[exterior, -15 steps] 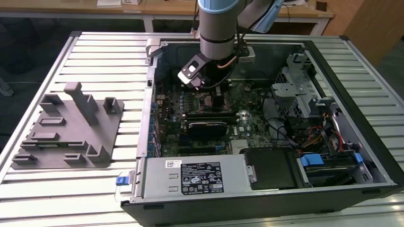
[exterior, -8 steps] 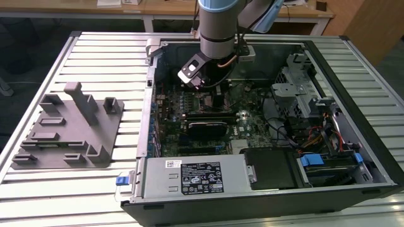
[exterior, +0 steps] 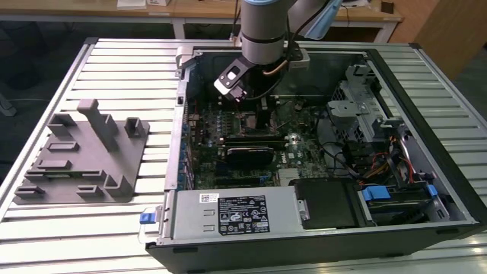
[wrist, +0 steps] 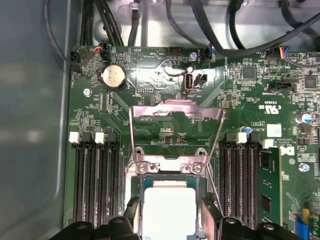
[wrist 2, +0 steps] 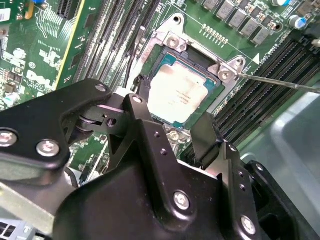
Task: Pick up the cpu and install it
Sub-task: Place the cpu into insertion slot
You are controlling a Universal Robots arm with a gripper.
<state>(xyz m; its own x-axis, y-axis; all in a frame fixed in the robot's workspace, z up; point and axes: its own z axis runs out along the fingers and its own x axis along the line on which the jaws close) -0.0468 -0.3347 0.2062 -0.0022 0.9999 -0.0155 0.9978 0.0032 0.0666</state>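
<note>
At the exterior view's left, well apart from my tool [wrist 2: 176, 107], a grey moulded fixture [exterior: 84, 154] sits on the slatted desk [exterior: 45, 80]. Moving right comes the open computer case [exterior: 449, 188]. My arm reaches down into it over the motherboard [wrist: 240, 100], and the grey power supply box [exterior: 228, 214] lies well clear of the tool.

The relation that matters is straight below me. The cpu [wrist 2: 177, 92] lies flat in the socket [wrist 2: 172, 40], silver top up, with its darker rim showing along the edges. My tool straddles it, bracketing two opposite edges. So the chip is not off to any side of me — it sits centred in the tool's gap, right under the wrist. It is square, so there is no long axis to line up, and its edges look parallel to the socket's frame. I am not clamped on it yet; the fingers stand open just off its edges.

Just beyond the tool the metal load plate [wrist: 175, 112] stands raised off the socket, and memory slots [wrist: 92, 180] flank it on both sides. A thin lever rod [wrist 2: 280, 81] runs out from the socket's corner, clear of the tool. Farther toward the exterior view's right — well apart from me — stands the drive cage [exterior: 361, 108].
</note>
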